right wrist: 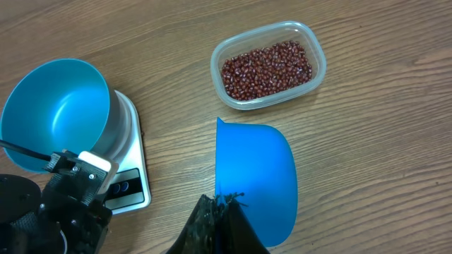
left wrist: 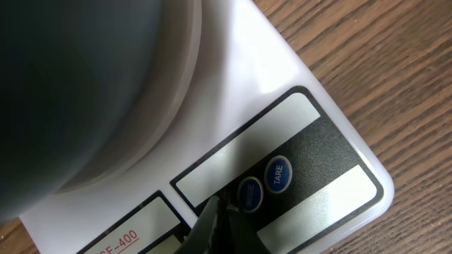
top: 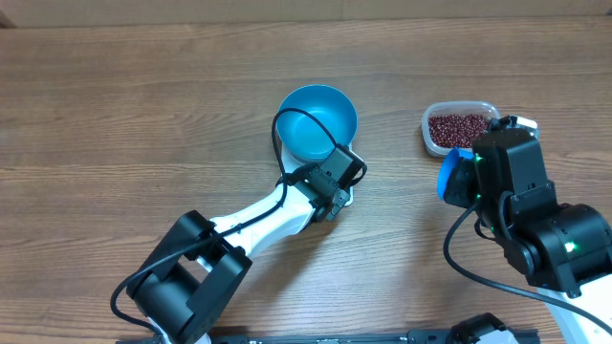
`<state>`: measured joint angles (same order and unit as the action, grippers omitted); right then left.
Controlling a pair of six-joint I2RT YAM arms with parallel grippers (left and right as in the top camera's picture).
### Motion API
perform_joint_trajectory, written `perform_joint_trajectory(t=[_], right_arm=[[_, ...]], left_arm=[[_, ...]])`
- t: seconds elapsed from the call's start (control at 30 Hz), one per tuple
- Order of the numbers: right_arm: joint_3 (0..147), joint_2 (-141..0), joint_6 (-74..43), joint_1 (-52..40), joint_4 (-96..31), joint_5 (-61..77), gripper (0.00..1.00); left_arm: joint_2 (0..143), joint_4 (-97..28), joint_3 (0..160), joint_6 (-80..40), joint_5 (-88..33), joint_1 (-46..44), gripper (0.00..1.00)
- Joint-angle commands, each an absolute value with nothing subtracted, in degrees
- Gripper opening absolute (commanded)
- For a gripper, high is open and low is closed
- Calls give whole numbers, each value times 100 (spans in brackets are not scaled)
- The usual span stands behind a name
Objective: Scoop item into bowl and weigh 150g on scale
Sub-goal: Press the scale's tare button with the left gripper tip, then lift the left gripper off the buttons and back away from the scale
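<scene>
You seem to be zeroing the scale [left wrist: 254, 70], the empty bowl [top: 317, 119] sitting on it: your left gripper [left wrist: 215, 222], pinched closed on nothing, is reaching at its buttons [left wrist: 277, 174]. Your right gripper [right wrist: 219, 213] is clamping the scoop [right wrist: 258, 176], which next needs dipping into the beans [right wrist: 267, 67] in the tub [right wrist: 321, 67]. I cannot tell whether a button is being touched, and the display [left wrist: 247, 144] is showing nothing readable.

The overhead camera looked straight down on the table [top: 115, 96] from well above, taking in the bowl [top: 325, 115] and the tub [top: 427, 124] of beans [top: 461, 129]. The left wrist camera sat very close over the scale [left wrist: 240, 63], facing down at its buttons [left wrist: 277, 174], with the bowl a blur at upper left. The right wrist camera hung higher, looking down past the scoop [right wrist: 254, 176]. It shared bowl, scale and tub with the overhead view.
</scene>
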<state>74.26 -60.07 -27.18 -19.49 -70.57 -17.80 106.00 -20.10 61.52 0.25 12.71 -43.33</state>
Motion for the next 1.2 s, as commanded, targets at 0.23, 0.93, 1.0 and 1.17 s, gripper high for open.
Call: perform_joint_trajectory(t=[0.23,0.93,1.0,1.17], right_arm=[[7533,-5981,-2692,-1916,-7041,-1793,4],[7533,-5981,-2692,-1916,-7085,-1793,4],[7533,-5981,-2692,-1916,-7081,-1796,4],[7533,-5981,-2692,-1916,-7078,-1796,4]], left_arm=[[10792,-2012,6110,132,1358,-4276,4],[10903,-2073,6171,132,1393,-4278,4],[10864,-2152,6204,132,1396,-4278,4],[10645,-2416,6278,130,1396,-4289,4]])
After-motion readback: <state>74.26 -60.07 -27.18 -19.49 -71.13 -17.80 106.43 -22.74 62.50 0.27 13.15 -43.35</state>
